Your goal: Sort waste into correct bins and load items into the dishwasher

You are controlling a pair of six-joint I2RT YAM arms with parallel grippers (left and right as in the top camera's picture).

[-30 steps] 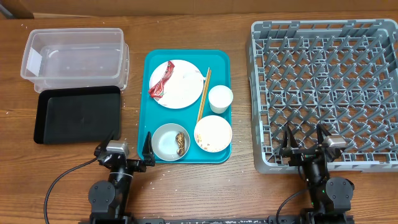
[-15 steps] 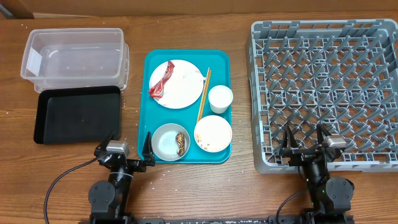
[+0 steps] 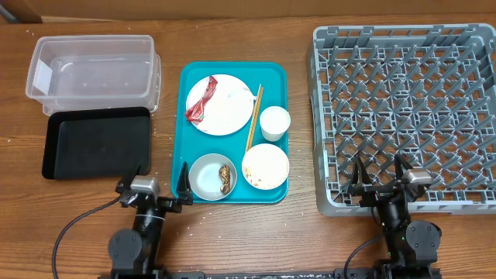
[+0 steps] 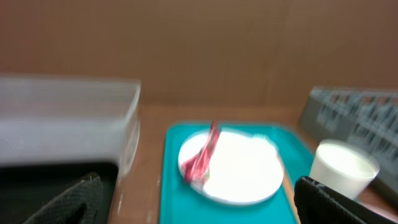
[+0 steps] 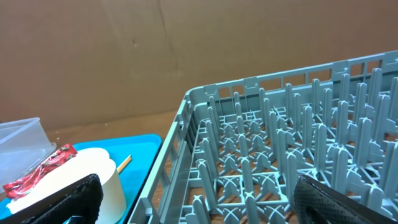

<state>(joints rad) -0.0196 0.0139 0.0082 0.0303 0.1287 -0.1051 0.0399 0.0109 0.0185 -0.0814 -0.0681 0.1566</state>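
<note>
Left hand (image 3: 153,184) and right hand (image 3: 380,178) both spread wide, empty; red wrapper (image 3: 200,101) on plate (image 3: 229,113).

A brown wood-grain counter (image 3: 256,232) spans the overhead view, and a plain brown wall (image 5: 93,56) rises along its far edge, evenly lit

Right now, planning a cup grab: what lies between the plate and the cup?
The chopsticks lie between plate and cup on the tray, shown overhead.
</note>
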